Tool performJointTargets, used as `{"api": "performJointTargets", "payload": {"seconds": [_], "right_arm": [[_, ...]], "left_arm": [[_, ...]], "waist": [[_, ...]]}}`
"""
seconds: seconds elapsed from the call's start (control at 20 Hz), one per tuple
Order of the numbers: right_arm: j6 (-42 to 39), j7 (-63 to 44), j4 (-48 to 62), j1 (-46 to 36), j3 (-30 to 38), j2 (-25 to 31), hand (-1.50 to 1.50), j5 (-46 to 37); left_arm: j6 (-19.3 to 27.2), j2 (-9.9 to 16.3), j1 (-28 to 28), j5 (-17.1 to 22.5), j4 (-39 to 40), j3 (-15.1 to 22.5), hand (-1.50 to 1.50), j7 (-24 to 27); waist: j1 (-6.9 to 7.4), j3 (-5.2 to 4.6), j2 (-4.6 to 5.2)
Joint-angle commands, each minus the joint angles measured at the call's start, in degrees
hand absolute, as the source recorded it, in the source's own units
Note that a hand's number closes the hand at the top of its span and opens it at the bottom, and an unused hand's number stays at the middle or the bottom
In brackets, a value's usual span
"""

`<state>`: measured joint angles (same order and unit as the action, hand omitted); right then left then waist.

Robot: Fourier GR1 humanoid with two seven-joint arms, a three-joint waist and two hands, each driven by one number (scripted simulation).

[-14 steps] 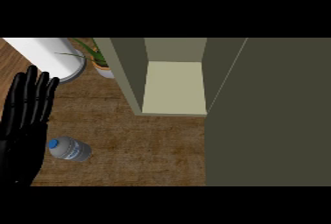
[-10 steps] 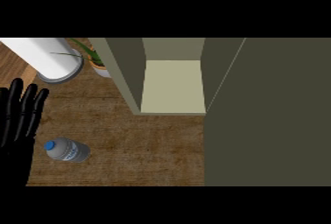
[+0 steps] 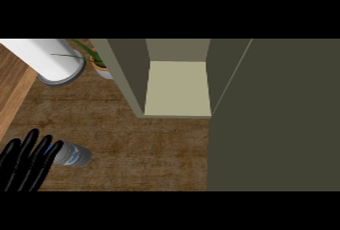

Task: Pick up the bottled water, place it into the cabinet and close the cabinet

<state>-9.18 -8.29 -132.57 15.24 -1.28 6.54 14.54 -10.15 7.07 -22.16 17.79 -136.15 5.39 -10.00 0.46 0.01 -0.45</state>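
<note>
The bottled water (image 3: 74, 156) stands upright on the brown counter (image 3: 146, 148) at the lower left, seen from above with its base to the right. My left hand (image 3: 25, 165) comes up from the lower left edge, open with straight fingers. Its fingertips (image 3: 54, 148) overlap the bottle's cap end and hide the cap. I cannot tell whether they touch it. The cabinet (image 3: 178, 87) stands open at the upper middle, showing a pale shelf with nothing on it. Its dark olive door (image 3: 275, 117) fills the right side. My right hand is out of view.
A white cylinder (image 3: 46, 58) lies at the upper left, with a potted plant (image 3: 98, 63) beside the cabinet's left wall (image 3: 126, 72). A lighter wooden strip (image 3: 13, 85) runs along the counter's left edge.
My left hand has dropped toward the lower left corner, and its fingertips now cover the bottle's cap end. The bottle and the cabinet have stayed put.
</note>
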Motion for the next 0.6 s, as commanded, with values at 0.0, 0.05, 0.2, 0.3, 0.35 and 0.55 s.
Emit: {"api": "performJointTargets", "payload": {"seconds": [0.0,0.05,0.2,0.3,0.35,0.55], "right_arm": [[-4.24,-2.14,-5.56,6.55,3.28,2.61,-1.50,8.10],[-3.28,-2.64,-7.47,7.73,1.60,1.79,-1.50,5.82],[-1.70,-7.81,-11.55,6.92,3.84,3.03,-1.50,9.05],[-1.75,-5.71,-7.49,5.62,5.88,2.38,-1.50,10.57],[-1.85,-8.01,-12.50,8.11,2.58,2.18,-1.50,8.49],[-2.13,-8.97,-14.14,8.99,4.50,2.55,-1.50,11.14]], "left_arm": [[-1.25,1.47,-8.46,6.31,-10.30,-0.99,-1.50,-4.41],[-2.11,1.68,-12.17,6.18,-13.04,0.14,-1.50,-4.85],[0.21,0.23,-8.56,4.79,-12.01,0.96,-1.50,-5.83],[-1.62,1.94,-13.49,7.12,-15.96,-0.29,-1.50,-5.85],[-1.25,0.67,-12.98,4.38,-14.41,2.17,-1.50,-5.08],[-1.07,0.51,-14.29,3.26,-14.34,2.03,-1.50,-3.99]], "waist": [[-0.23,0.01,0.05],[0.07,0.00,-0.05],[-0.44,0.00,0.14],[0.36,0.03,-0.01],[-0.13,0.00,-0.06],[-0.26,0.00,-0.21]]}}
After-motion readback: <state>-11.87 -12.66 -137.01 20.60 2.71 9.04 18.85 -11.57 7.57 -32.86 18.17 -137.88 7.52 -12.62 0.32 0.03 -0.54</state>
